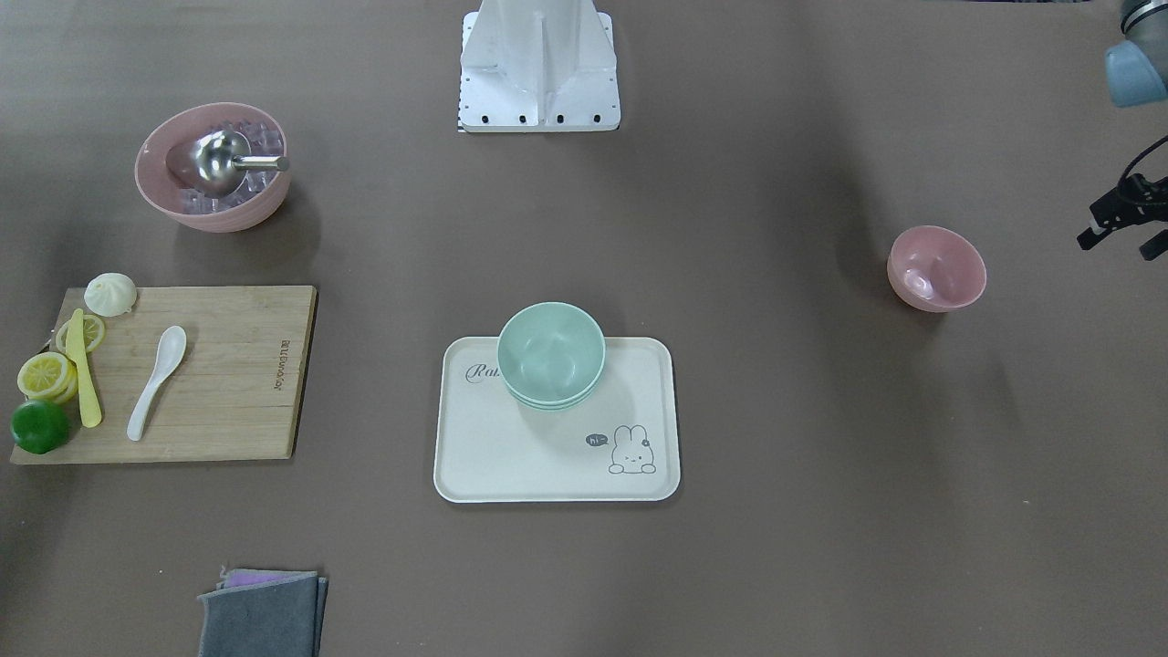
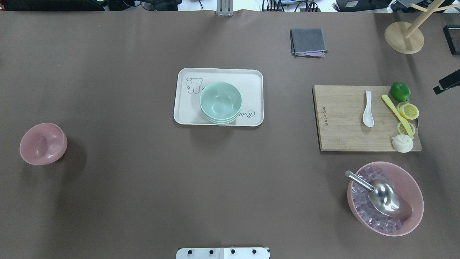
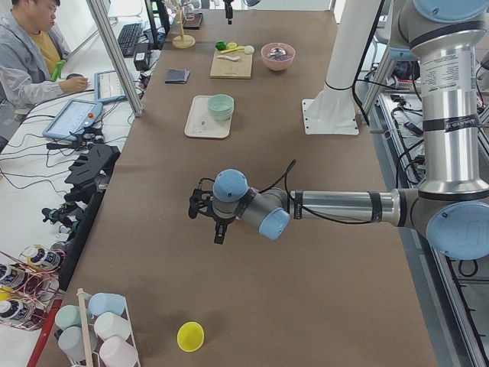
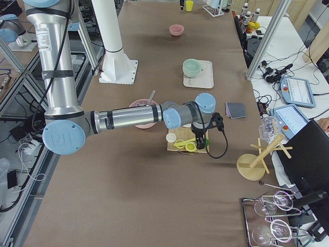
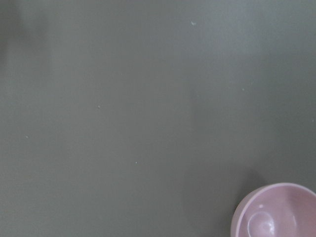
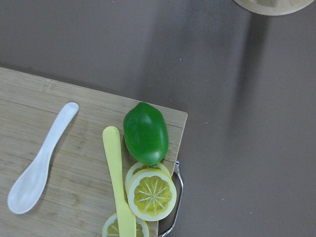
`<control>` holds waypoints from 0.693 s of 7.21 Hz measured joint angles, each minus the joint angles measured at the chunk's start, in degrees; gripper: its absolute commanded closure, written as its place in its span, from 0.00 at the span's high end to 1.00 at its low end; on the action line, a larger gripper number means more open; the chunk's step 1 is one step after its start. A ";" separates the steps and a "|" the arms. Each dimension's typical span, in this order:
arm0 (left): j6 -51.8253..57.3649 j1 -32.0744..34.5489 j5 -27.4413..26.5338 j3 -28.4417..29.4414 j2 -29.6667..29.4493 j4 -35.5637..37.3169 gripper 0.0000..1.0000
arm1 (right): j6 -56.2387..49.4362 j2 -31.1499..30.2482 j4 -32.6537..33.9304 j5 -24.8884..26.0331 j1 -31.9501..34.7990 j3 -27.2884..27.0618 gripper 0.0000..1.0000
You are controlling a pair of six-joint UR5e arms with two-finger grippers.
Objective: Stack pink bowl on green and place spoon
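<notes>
Near the worktop's left end edge, the pink bowl (image 2: 43, 144) sits upright on the bare brown surface, by itself. The left gripper (image 1: 1121, 242) hangs beyond it toward that edge, apart from the bowl, its two fingers spread with nothing between them. At the middle of the worktop, somewhat toward the operators' edge, the green bowl (image 2: 220, 102) stands on a cream tray (image 2: 187, 115), showing layered rims below its lip. Toward the right end edge, the spoon (image 2: 368, 113) lies on a wooden cutting board (image 2: 337, 122), scoop facing up and toward the robot's edge. Just beside it on the board lie a yellow knife (image 2: 397, 115), a lime (image 2: 400, 91) and lemon slices (image 2: 409, 110). The right gripper (image 2: 445, 83) hovers by the board's corner nearest the right end edge; its fingers are apart.
</notes>
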State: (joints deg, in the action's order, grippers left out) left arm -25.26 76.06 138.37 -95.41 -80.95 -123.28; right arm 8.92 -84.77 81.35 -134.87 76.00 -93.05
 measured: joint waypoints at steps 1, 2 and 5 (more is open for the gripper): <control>-0.17 -1.02 -0.08 0.22 0.02 -0.06 0.98 | 0.04 0.05 -0.07 0.07 -0.08 0.48 1.00; -0.39 -2.35 -0.22 0.31 -0.12 -0.10 0.98 | 0.05 0.20 -0.09 0.15 -0.26 0.96 1.00; -5.00 -9.16 -1.01 0.26 -2.48 -0.14 0.97 | 0.08 0.06 -0.05 0.08 -1.18 1.32 1.00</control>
State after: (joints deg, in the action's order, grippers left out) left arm -30.26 66.90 137.37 -95.16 -83.43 -123.42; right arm 9.00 -84.71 81.29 -134.79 74.82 -91.73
